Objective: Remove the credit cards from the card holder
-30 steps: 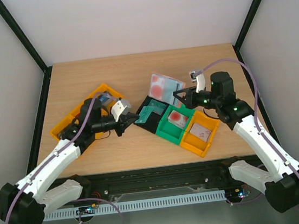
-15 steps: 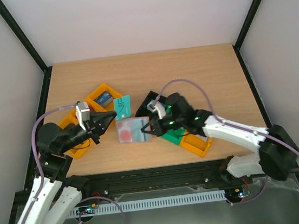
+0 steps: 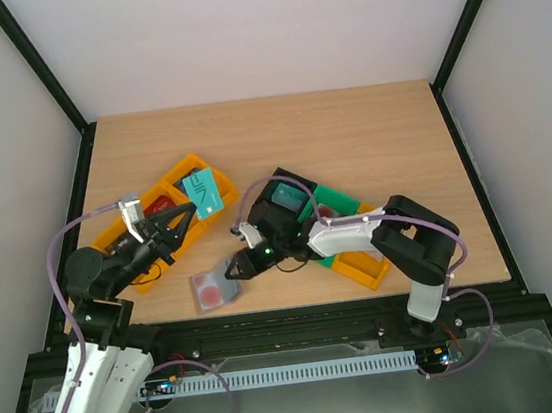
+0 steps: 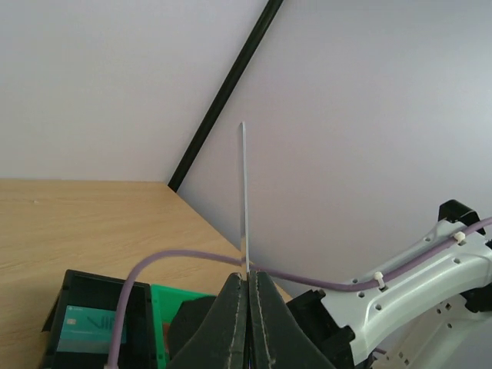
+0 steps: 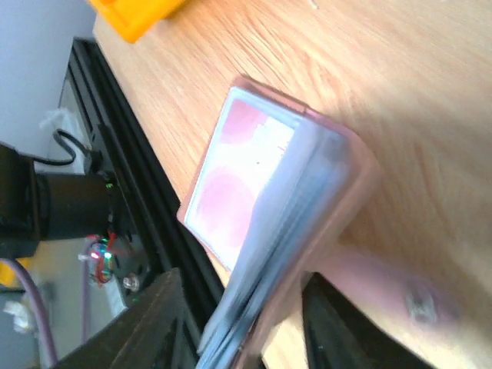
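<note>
Pinching teal card (image 4: 244,192) edge-on, long axis crosswise, left gripper (image 4: 247,277); right gripper (image 5: 240,292) open at card holder (image 5: 254,177).

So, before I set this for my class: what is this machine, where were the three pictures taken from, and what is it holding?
These are two robot arms bolted at the near edge of a table. One picture looks down from above; the other two come from cameras on the wrists. The left pincer holds a teal card. The right pincer is open at a pink wallet lying on the table. Nearby stand an orange tray, a black tray and a green tray.
</note>
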